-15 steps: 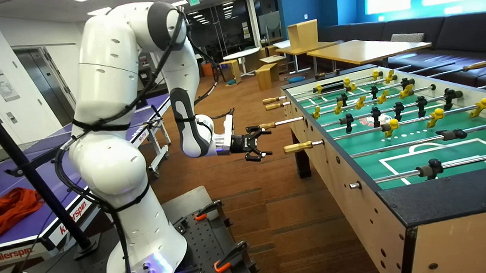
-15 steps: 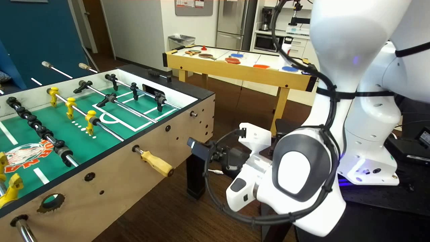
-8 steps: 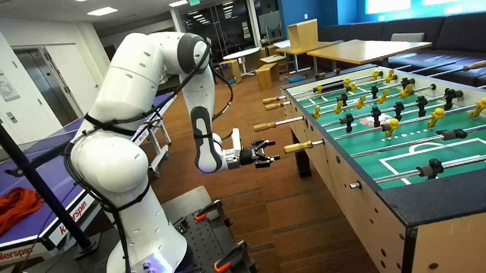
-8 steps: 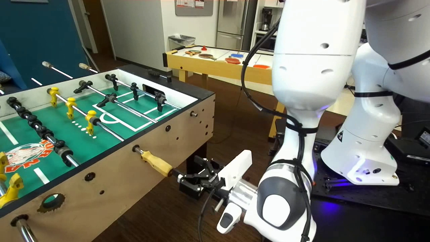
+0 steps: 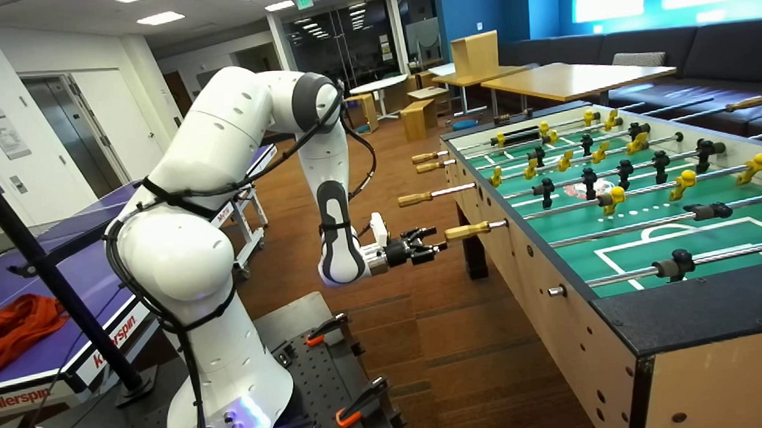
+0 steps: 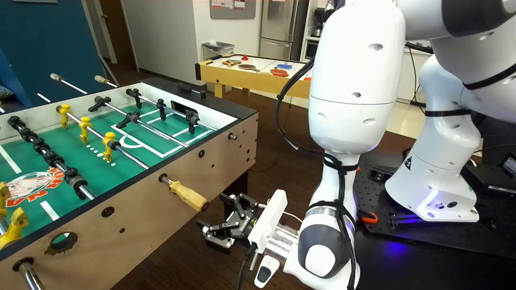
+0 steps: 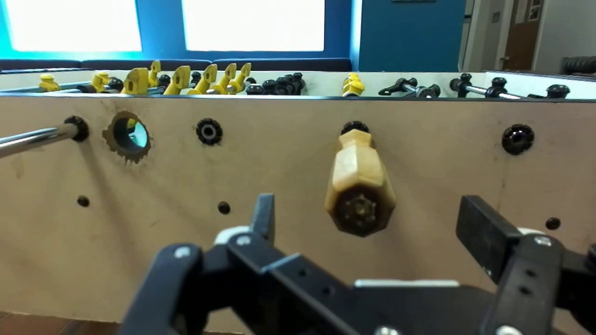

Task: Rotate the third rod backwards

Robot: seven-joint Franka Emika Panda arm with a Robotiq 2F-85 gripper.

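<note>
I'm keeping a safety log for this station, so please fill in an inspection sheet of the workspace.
Surface: foosball table; ragged hole in its side.
Job's things: wooden handle on the rod with three yellow figures; ungripped.
Clutter: orange cloth on the purple table; paddles on the wood-framed game table.
Gripper: open, before the handle's end; no contact seen.
Cables: black cables strapped along the arm.
Surroundings: dark sofa, wooden table, elevator doors.

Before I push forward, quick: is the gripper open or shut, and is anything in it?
Gripper: open, holding nothing; the wooden handle ahead of it is not gripped.
</note>
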